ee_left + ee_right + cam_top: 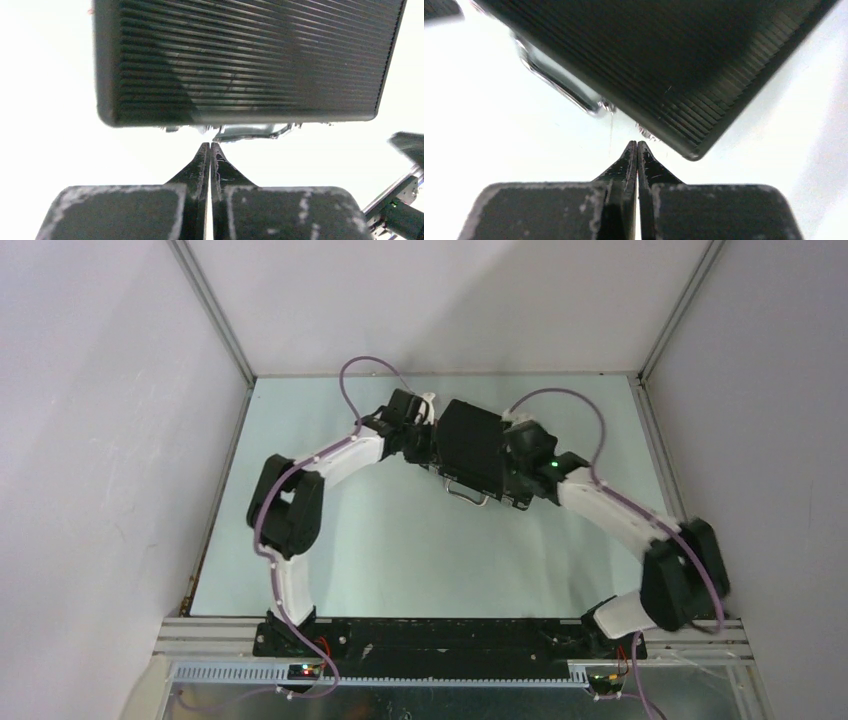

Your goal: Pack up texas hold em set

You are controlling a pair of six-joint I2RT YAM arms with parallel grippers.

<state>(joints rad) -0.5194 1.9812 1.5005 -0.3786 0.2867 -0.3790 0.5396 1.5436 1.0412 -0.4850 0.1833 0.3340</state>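
The black ribbed briefcase (470, 448) lies closed on the table, its silver handle (468, 497) towards the arms. No chips, cards, die or button are in view. My left gripper (425, 437) is shut and empty at the case's left side. In the left wrist view its tips (210, 145) sit just below the case (250, 60) and the handle (247, 132). My right gripper (522, 468) is shut and empty at the case's right side. In the right wrist view its tips (636, 143) are just short of a corner of the case (664, 60), near a silver fitting (559, 82).
The pale table (400, 550) is walled by white panels at the left, back and right. A metal rail (450, 625) with the arm bases runs along the near edge.
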